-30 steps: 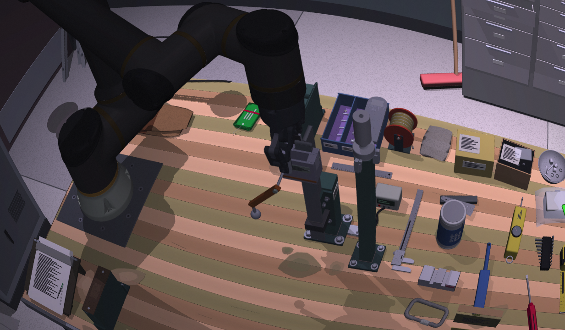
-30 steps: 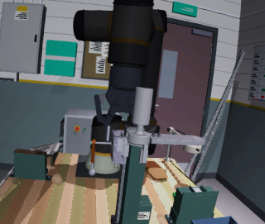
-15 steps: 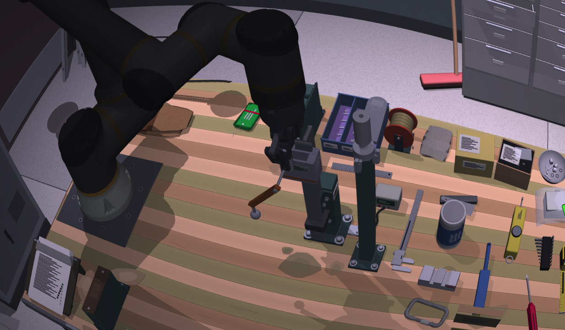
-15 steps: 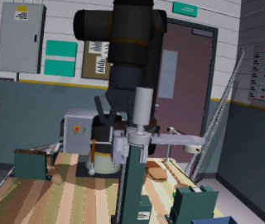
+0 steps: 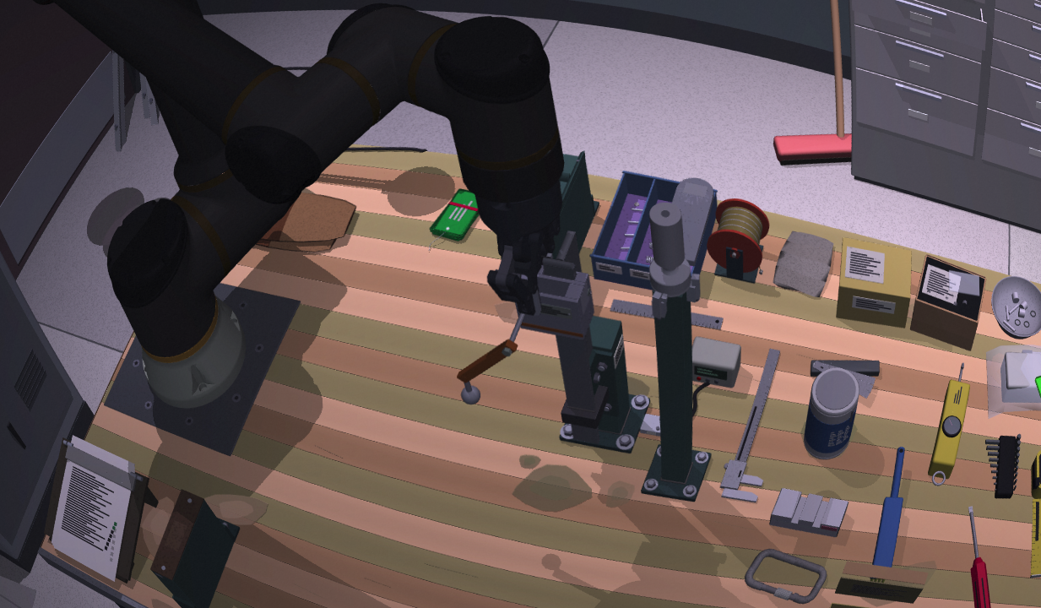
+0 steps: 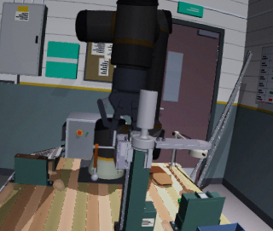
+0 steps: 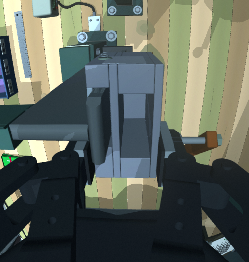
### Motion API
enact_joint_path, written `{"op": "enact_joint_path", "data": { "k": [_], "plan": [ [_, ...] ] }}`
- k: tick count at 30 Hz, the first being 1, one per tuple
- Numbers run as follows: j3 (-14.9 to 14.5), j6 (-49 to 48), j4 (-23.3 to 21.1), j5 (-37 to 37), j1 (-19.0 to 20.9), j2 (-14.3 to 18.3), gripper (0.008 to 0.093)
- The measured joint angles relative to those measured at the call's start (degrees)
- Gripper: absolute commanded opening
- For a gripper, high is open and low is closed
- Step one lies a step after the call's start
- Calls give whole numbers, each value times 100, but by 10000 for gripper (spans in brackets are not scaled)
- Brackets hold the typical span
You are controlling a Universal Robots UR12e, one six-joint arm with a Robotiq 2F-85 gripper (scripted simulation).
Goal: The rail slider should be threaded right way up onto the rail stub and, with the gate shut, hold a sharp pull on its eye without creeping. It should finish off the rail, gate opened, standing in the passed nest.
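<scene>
The rail stub (image 7: 55,115) is partly hidden where it passes into the grey rail slider (image 7: 127,115), which sits on its end atop a dark green stand (image 5: 596,378) mid-bench. My gripper (image 7: 123,159) is closed on the slider's upper part from above, gripping both flanks (image 5: 543,291). The slider's gate lever, a steel rod with an orange-brown handle (image 5: 487,361) and ball end, hangs down to the left. A second green post with a grey cylinder on top (image 5: 671,302) stands just right of the stand.
The tall post (image 6: 142,154) with its grey side arm stands close beside the slider. A blue parts bin (image 5: 633,227), wire spool (image 5: 739,227), ruler, calipers (image 5: 750,431) and canister (image 5: 832,412) lie to the right. The near-left bench holds a clipboard (image 5: 93,507).
</scene>
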Motion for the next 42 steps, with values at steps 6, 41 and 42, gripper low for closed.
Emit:
{"op": "enact_joint_path", "data": {
  "k": [6,41,42],
  "plan": [
    [0,0,0,0,0,0,80],
    [-70,1,105,8,1,-21,80],
    [-74,1,110,8,1,-22,80]
  ]
}}
